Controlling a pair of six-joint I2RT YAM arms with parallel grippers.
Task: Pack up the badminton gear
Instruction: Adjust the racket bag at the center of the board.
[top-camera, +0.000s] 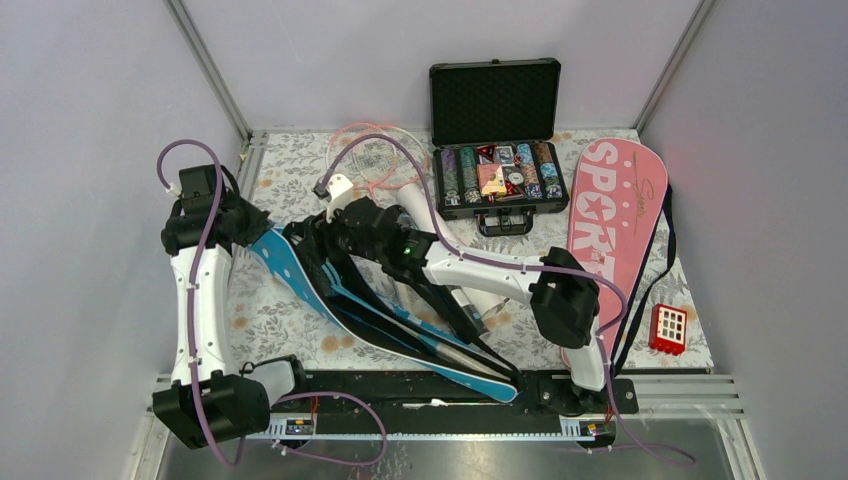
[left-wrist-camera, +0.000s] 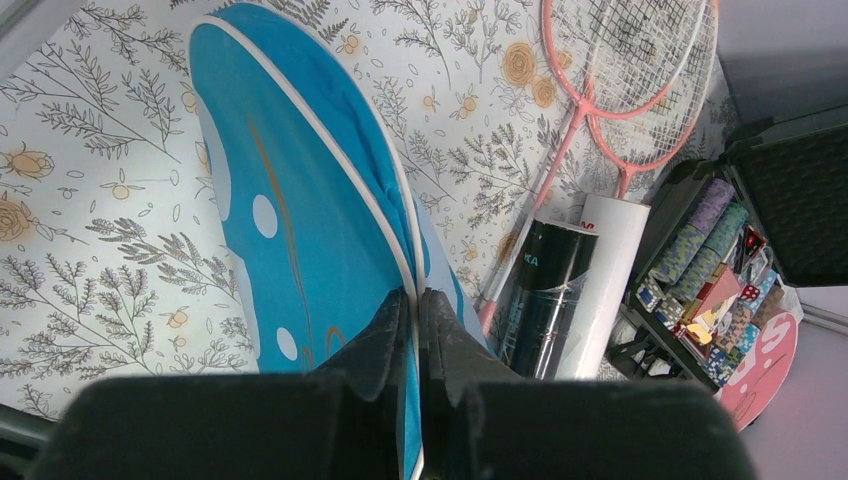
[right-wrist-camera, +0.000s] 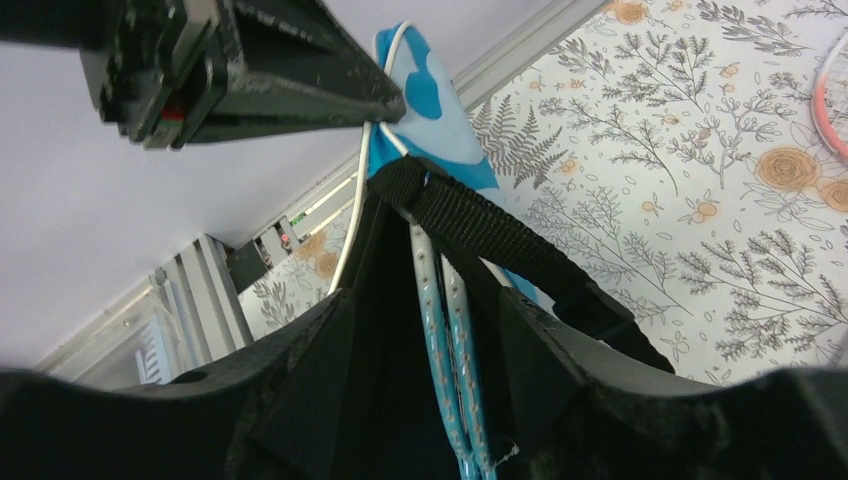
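Observation:
My left gripper (left-wrist-camera: 417, 300) is shut on the white-piped edge of the blue racket cover (left-wrist-camera: 300, 200) and holds its mouth up off the table. The cover (top-camera: 300, 280) runs diagonally towards the near edge. My right gripper (right-wrist-camera: 428, 300) stands open at the cover's mouth. Two light-blue racket frames (right-wrist-camera: 447, 330) pass between its fingers without touching them, under a black strap (right-wrist-camera: 490, 240). Two pink rackets (left-wrist-camera: 620, 70) lie at the back. Beside them lie a dark tube (left-wrist-camera: 545, 295) and a white tube (left-wrist-camera: 605, 290). The pink SPORT cover (top-camera: 610, 230) lies flat at the right.
An open black case of poker chips (top-camera: 497, 150) stands at the back centre, close to the tubes. A small red block (top-camera: 668, 328) sits near the front right corner. Grey walls close in the floral table mat (top-camera: 270, 320) on three sides.

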